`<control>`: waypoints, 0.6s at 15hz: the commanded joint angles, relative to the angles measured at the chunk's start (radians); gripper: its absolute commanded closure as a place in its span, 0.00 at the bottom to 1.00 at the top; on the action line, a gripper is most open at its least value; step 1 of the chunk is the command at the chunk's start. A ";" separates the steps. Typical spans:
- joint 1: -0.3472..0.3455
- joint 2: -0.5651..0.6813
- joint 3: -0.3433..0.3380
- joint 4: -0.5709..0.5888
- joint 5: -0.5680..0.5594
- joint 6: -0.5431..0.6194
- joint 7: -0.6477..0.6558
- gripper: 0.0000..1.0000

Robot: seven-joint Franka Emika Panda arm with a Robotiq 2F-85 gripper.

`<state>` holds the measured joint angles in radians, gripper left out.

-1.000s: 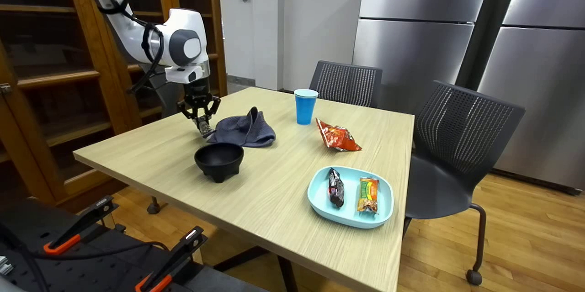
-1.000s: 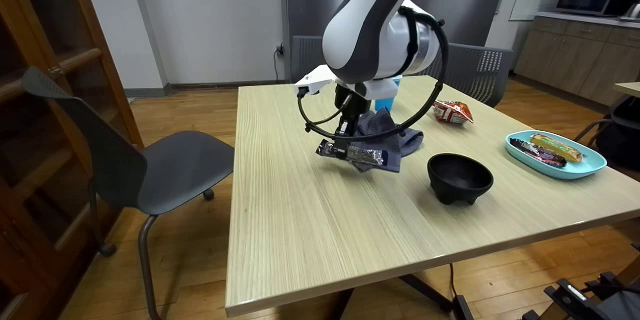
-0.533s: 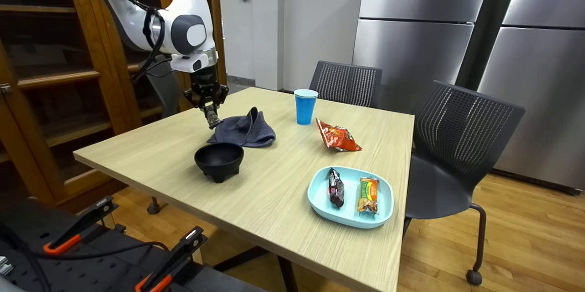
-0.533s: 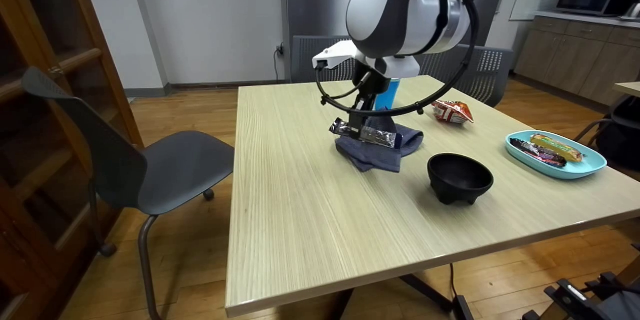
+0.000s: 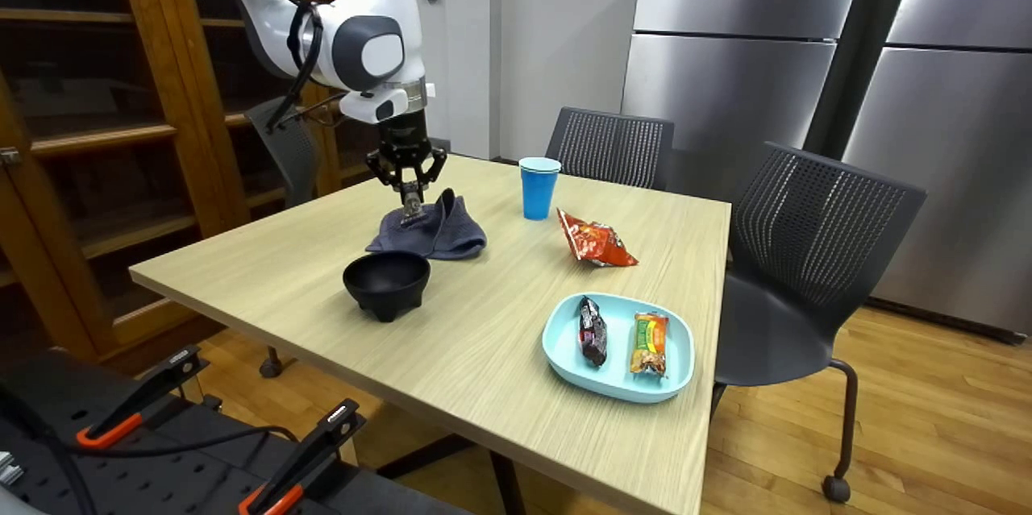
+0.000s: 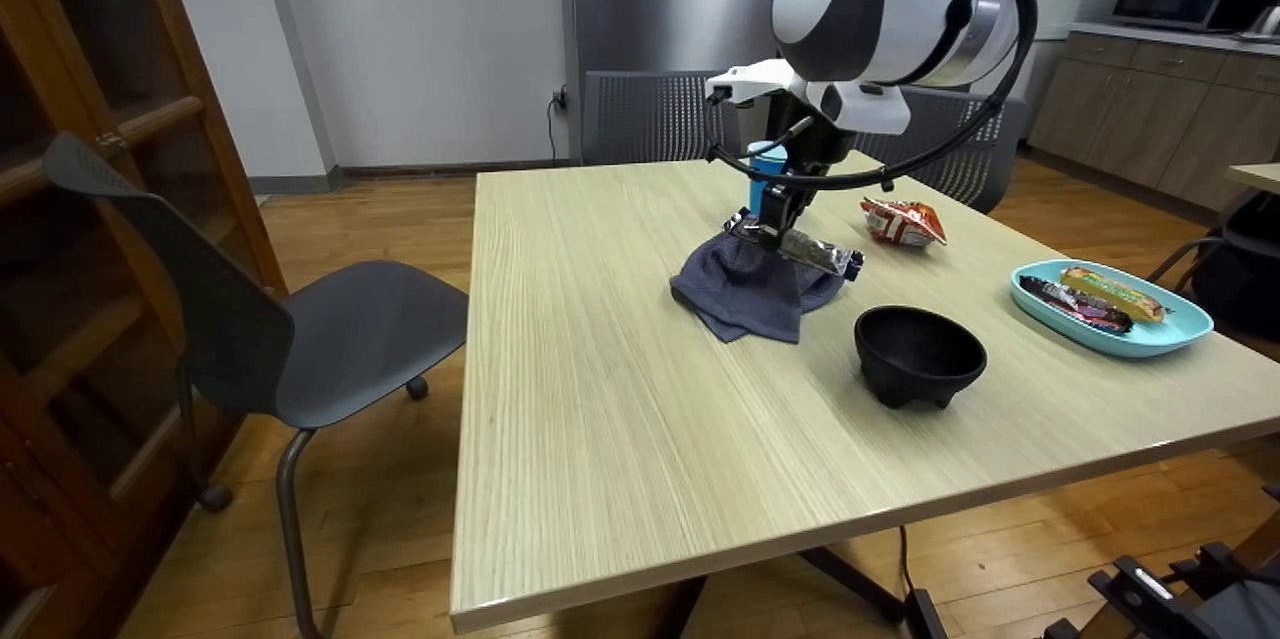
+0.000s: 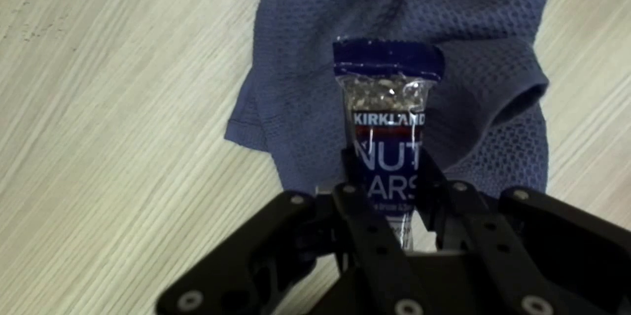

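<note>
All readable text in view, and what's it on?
"KIRKLAND": held bar
"NUT": held bar
"ARS": held bar, sides covered
Line below that: too blurred
Red bag, yellow-orange wrapper, dark wrapper, clamps: any print too small to read

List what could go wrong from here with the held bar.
The gripper pinches the nut bar with both ends sticking out, so it might swivel or slip. It is over the cloth, whose raised fold could snag it. A low swing might knock the black bowl near the cloth.
</note>
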<state>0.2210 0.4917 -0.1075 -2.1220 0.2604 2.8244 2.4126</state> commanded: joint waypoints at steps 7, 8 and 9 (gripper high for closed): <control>-0.175 -0.090 0.022 -0.083 0.089 0.004 -0.037 0.93; -0.194 -0.095 0.023 -0.087 0.097 0.006 -0.048 0.93; -0.207 -0.098 0.019 -0.092 0.099 0.008 -0.050 0.93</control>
<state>0.0649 0.4467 -0.1063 -2.1700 0.3266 2.8275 2.4000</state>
